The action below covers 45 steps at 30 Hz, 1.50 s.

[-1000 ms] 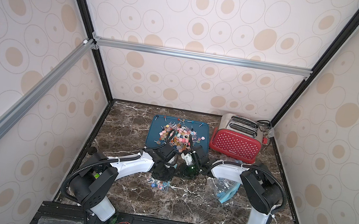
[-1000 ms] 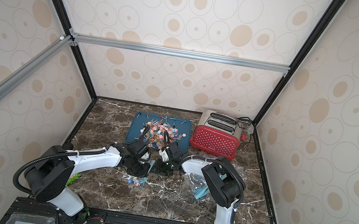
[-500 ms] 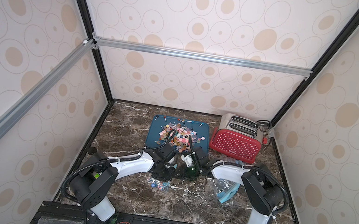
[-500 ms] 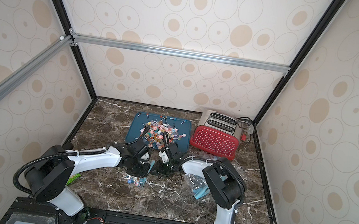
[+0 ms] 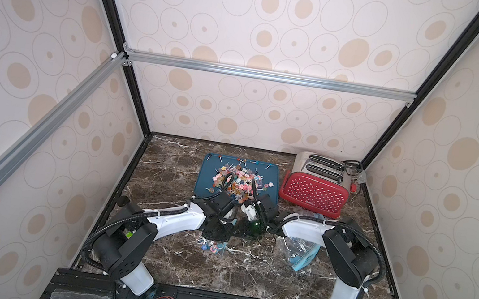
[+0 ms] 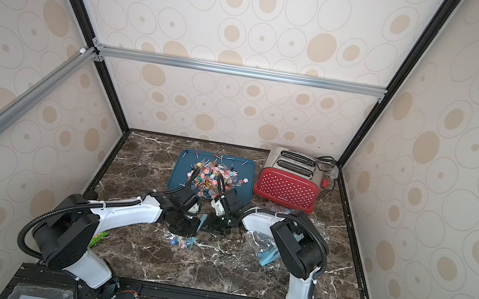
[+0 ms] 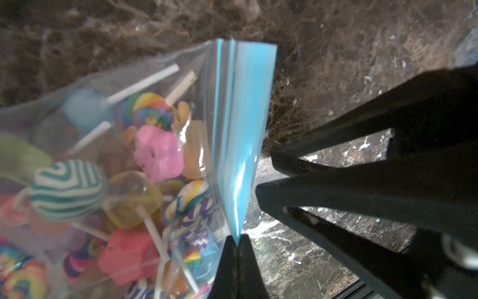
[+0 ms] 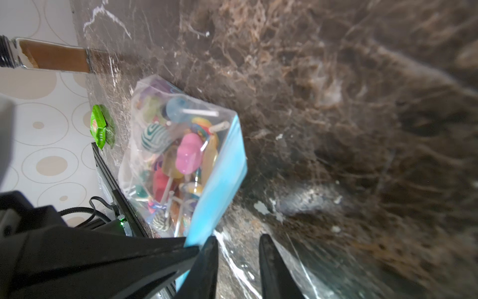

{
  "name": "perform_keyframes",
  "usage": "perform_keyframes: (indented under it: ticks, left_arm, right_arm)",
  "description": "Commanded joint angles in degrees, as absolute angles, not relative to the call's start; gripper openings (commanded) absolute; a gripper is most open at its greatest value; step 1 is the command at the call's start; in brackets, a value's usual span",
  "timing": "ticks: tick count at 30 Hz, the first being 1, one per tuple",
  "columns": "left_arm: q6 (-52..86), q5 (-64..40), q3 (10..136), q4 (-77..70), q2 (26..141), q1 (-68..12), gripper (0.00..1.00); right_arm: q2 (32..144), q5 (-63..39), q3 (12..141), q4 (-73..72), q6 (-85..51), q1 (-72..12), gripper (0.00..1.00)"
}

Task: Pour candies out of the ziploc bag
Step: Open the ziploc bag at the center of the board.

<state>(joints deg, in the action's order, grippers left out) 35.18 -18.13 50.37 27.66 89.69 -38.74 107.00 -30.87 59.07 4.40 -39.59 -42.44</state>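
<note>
The ziploc bag [image 7: 181, 77], filled with candies [image 7: 157, 152], is found near the middle of the counter [image 5: 245, 271], and a corner of its blue seal strip [image 7: 245, 129] is pinched between the clenched left fingers [image 7: 227, 264]. The right fingers [image 8: 269, 264] are held apart with nothing between them, the strip lying just beside one of them. White lettering is seen on the red toaster [image 5: 312, 194] at the back right corner and print on a green packet [image 8: 99, 126] near the front left corner, but neither can be read.
</note>
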Motion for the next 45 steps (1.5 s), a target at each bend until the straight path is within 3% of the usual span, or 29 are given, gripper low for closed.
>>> perform_keyframes:
  ticks: [1, 45]
  left_arm:
    - [35.59, -18.03, 50.29, 27.64, 89.21, -39.11, 0.0]
    - [35.42, -18.15, 50.36, 27.86, 89.19, -39.12, 0.0]
  right_arm:
    - [107.39, -30.66, 60.12, 4.05, -39.72, -43.02, 0.29]
    - [109.0, -31.37, 60.87, 3.83, -40.08, -43.4, 0.3]
